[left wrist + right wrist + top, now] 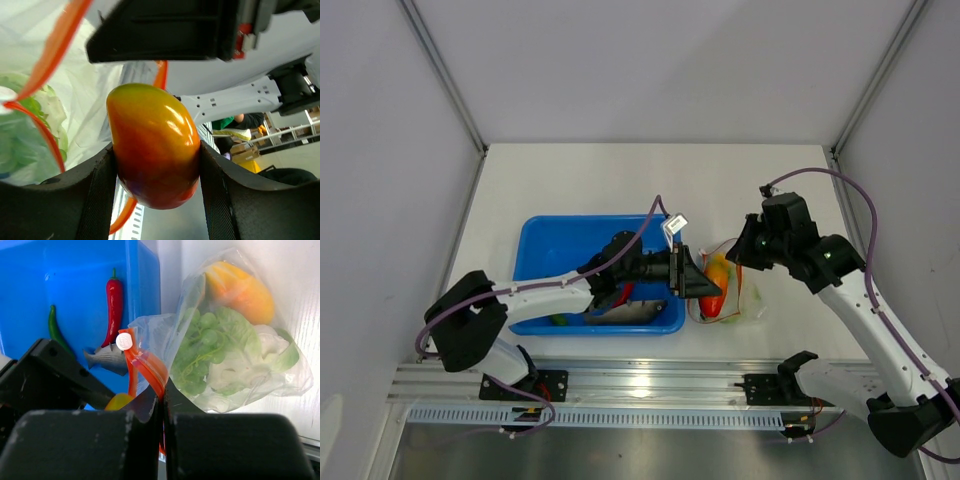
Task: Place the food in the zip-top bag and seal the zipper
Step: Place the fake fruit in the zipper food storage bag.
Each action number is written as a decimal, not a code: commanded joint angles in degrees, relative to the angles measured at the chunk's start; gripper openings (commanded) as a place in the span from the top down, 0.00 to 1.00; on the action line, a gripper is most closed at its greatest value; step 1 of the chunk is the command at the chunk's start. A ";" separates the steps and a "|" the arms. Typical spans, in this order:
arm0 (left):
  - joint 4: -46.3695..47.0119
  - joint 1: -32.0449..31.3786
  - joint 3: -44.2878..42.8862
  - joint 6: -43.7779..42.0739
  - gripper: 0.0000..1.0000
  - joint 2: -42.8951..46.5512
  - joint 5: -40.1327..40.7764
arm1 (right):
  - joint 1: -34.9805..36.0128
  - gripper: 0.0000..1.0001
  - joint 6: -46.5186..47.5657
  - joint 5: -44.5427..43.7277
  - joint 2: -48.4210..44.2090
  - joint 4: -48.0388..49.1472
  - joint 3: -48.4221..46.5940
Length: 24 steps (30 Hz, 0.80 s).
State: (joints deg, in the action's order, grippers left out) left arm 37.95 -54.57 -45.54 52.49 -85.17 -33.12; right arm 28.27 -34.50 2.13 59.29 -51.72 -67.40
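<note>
Now L gripper (156, 155) grips 1 mango (150, 120); R gripper (163, 407) pinches zipper (146, 362); tray (75, 270) w/ 2 chilies (113, 305), 1 fish (107, 360).

Glossy mango (155, 145), crinkly clear plastic bag (190, 305), shiny blue tray (560, 248)

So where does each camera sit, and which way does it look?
Top external: above and behind, looking down at the table; both arms show.
Left wrist: on the left arm, looking past the left tool, shut on the mango, toward the bag.
Right wrist: on the right arm, looking past the right tool, pinching the zipper, toward the tray.
Both wrist views share bag and zipper.
</note>
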 commanded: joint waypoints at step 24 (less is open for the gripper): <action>-17.81 -4.76 -8.86 -14.87 0.64 -2.45 28.64 | -0.23 1.00 -8.12 7.62 -1.28 4.26 -3.44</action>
State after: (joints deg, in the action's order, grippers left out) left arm 21.10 -58.35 -52.31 41.98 -87.05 -9.37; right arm 28.03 -39.66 6.66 58.57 -51.53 -67.55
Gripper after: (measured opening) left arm 0.610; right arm 0.002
